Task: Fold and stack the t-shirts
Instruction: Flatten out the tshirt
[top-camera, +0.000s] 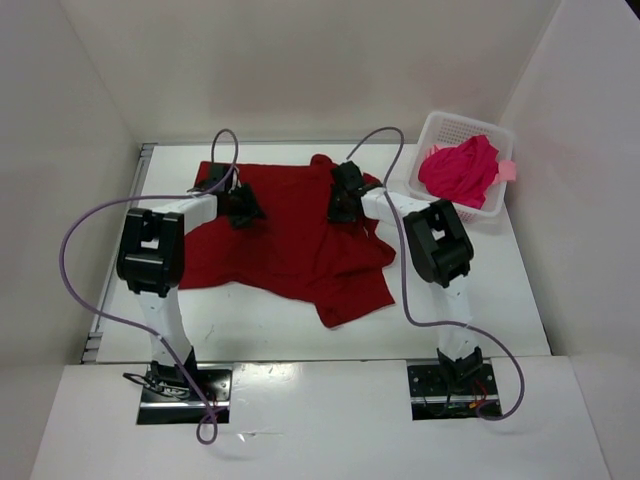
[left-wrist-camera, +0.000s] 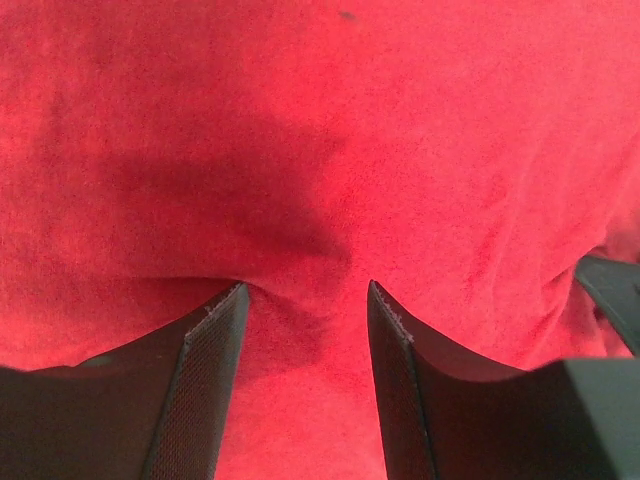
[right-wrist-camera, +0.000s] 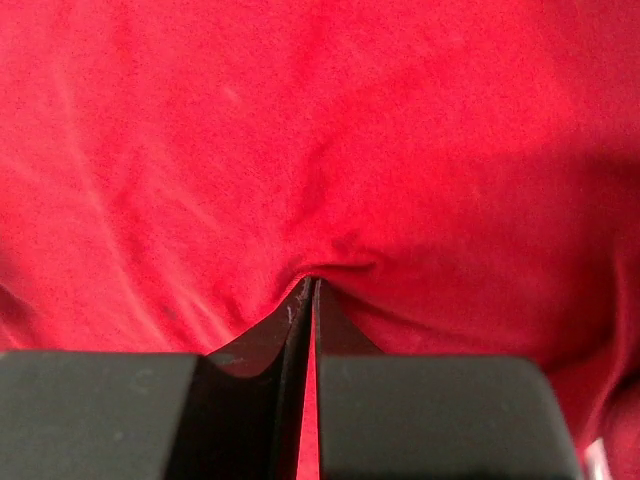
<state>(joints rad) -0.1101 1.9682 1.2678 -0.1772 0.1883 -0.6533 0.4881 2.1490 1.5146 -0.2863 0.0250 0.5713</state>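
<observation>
White worktop (top-camera: 260, 325) and plain white walls (top-camera: 300, 70) box in a two-arm robot station, seen from above and behind. Nearest the camera, the arms' metal base plates (top-camera: 183, 395) sit at the front edge, one to each side. Beyond them a dark red t-shirt (top-camera: 290, 245) lies spread across the middle of the worktop. It is flat over most of its width, with its near right corner rumpled and folded over. Both arms reach forward onto the far half of the cloth. The left hand (left-wrist-camera: 305, 292) stands about half open, its two fingertips pressed against the fabric with a low ridge of cloth between them, not pinched. The right hand (right-wrist-camera: 312, 282) is closed almost completely, a small pucker of the same shirt nipped between its fingertips. In the far right corner a white perforated basket (top-camera: 447, 128) holds a bunched crimson-pink t-shirt (top-camera: 460, 172). A sliver of a salmon-pink t-shirt (top-camera: 508, 168) shows at the basket's right rim, close to the wall.
</observation>
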